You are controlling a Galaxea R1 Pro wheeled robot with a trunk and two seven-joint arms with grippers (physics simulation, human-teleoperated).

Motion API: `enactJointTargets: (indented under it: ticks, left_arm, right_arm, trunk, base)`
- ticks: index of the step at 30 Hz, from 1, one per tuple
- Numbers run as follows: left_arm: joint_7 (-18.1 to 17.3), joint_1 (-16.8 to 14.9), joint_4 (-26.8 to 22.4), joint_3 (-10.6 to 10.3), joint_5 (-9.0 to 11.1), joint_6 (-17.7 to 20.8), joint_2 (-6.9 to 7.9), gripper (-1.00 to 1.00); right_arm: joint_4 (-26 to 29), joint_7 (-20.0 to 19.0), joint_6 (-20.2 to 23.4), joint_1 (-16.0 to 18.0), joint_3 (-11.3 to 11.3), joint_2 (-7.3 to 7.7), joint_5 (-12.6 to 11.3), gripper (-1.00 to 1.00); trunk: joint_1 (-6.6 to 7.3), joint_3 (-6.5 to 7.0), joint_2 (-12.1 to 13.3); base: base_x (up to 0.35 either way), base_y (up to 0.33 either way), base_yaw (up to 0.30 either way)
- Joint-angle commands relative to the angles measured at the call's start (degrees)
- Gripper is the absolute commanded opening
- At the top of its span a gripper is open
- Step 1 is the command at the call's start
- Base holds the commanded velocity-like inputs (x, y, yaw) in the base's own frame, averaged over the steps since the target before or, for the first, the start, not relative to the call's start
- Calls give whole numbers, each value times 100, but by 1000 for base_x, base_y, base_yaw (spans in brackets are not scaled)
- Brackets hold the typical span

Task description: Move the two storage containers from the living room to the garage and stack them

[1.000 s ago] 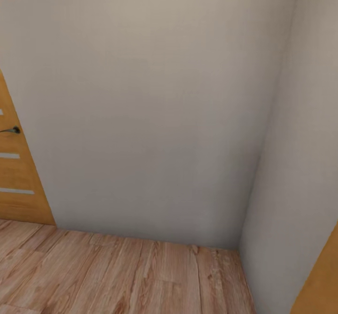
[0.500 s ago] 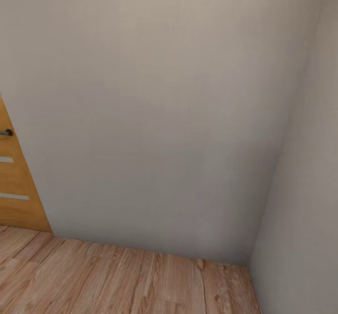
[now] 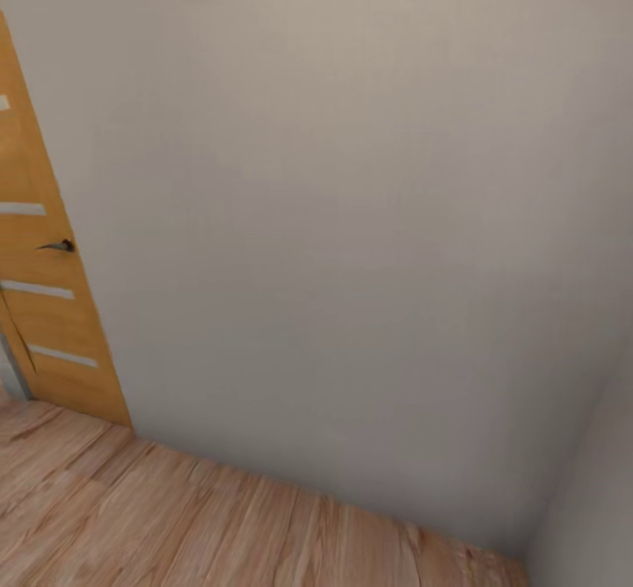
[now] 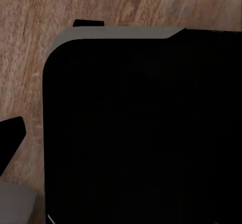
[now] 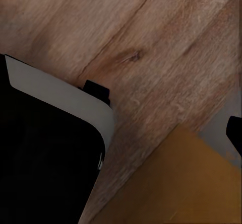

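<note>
Ahead: plain wall (image 3: 334,218) | wooden door (image 3: 44,306), wood-plank floor (image 3: 176,525) | pincer states: cannot tell

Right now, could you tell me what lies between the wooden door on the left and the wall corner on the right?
In the head view, only plain white wall spans from the wooden door to the corner, with bare wood-plank floor below.

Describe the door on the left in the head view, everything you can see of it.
The door is orange-brown wood with four pale horizontal strips visible and a dark lever handle near its right edge. It leans in the picture because the view is tilted. Its right edge meets the plain grey-white wall; its foot reaches the light wood-plank floor. Its left part is cut off by the frame.
</note>
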State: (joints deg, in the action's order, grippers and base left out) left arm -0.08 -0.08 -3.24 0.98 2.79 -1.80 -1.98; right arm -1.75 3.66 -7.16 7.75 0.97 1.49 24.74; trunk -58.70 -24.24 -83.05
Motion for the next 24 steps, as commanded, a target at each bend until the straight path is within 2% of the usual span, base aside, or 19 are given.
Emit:
enactJointTargets:
  ticks: [1, 6, 18, 21, 23, 24]
  left_arm:
    - [-1, -1, -1, 7, 29, -13, 0, 100]
    - [-1, -1, -1, 7, 29, -13, -2, 100]
    - [11, -1, 2, 18, 44, -13, 5, 100]
    - [37, -1, 6, 63, 219, -13, 5, 100]
    - [44, -1, 7, 126, 364, -13, 5, 100]
    - [47, -1, 7, 159, 441, -13, 5, 100]
  right_arm:
    - [-19, 29, -30, 8, 8, 0, 30, 100]
    - [-19, 29, -68, 8, 8, 0, 23, 100]
    - [-19, 50, -74, 8, 0, 0, 0, 100]
    - [-19, 73, -75, 8, -23, 5, -97, 100]
    - [-19, 82, -75, 9, -29, 16, -262, 100]
    - [-17, 83, -75, 8, -32, 31, -431, 100]
  trunk:
    - [-3, -5, -3]
    - [-3, -5, -3]
    - [-3, -5, -3]
    - [-3, -5, -3]
    - [-3, -5, -3]
    - [-3, -5, -3]
  base:
    - [310, 0, 279]
    - [230, 0, 279]
    - [14, 0, 279]
    - [0, 0, 279]
    - [0, 0, 280]
    - [0, 0, 280]
